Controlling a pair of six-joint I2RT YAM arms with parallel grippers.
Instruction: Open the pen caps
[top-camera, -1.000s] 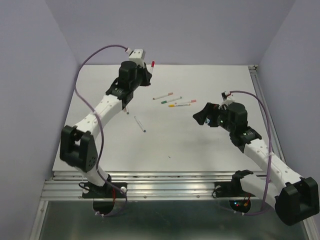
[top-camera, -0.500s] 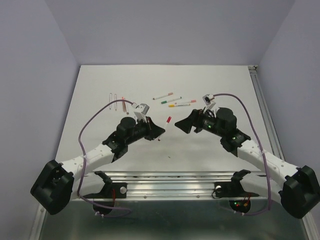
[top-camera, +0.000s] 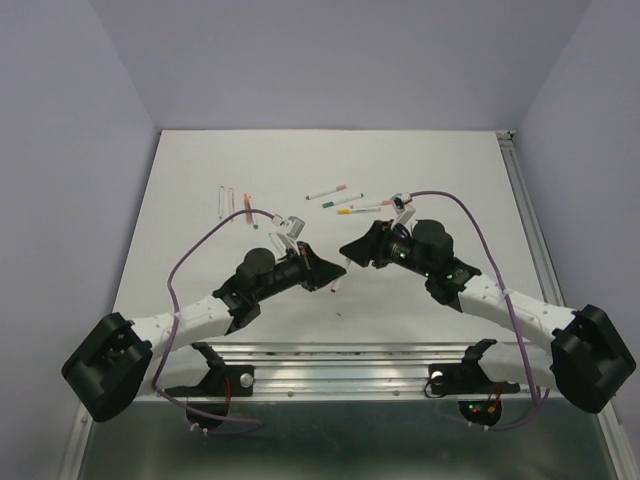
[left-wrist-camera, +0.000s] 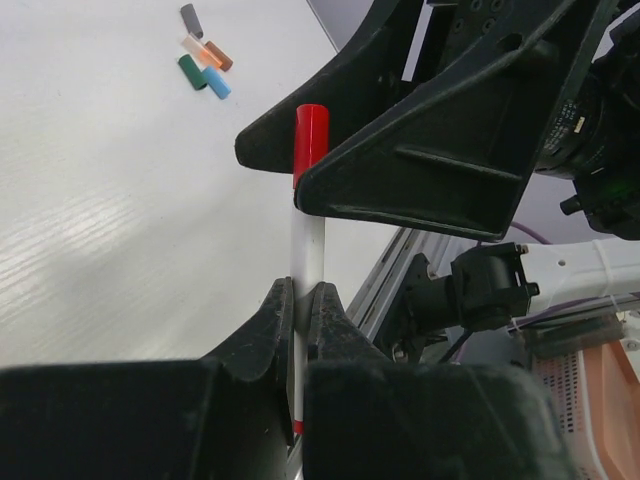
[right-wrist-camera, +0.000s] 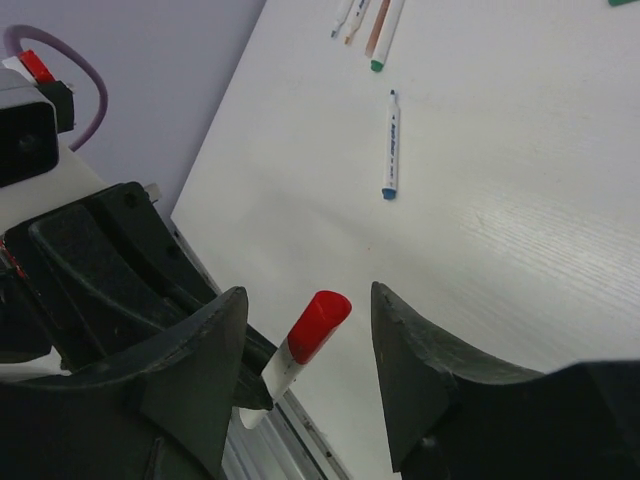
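Red cap (right-wrist-camera: 318, 325) sits on the tip of a white pen (left-wrist-camera: 308, 235), held in the air over the near middle of the table (top-camera: 200, 250), between the 2 arms. Left gripper (left-wrist-camera: 300, 298) is clamped on the barrel. Right gripper (top-camera: 347, 250) is wide, 1 finger on each side of the cap, apparently not touching. Best to close on the cap only, then pull straight along the pen. More pens (top-camera: 345, 200) lie farther back.

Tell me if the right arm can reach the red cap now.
Likely yes: the red cap sits between the right end effector's open fingers, unobstructed; the left end effector clamps the barrel.
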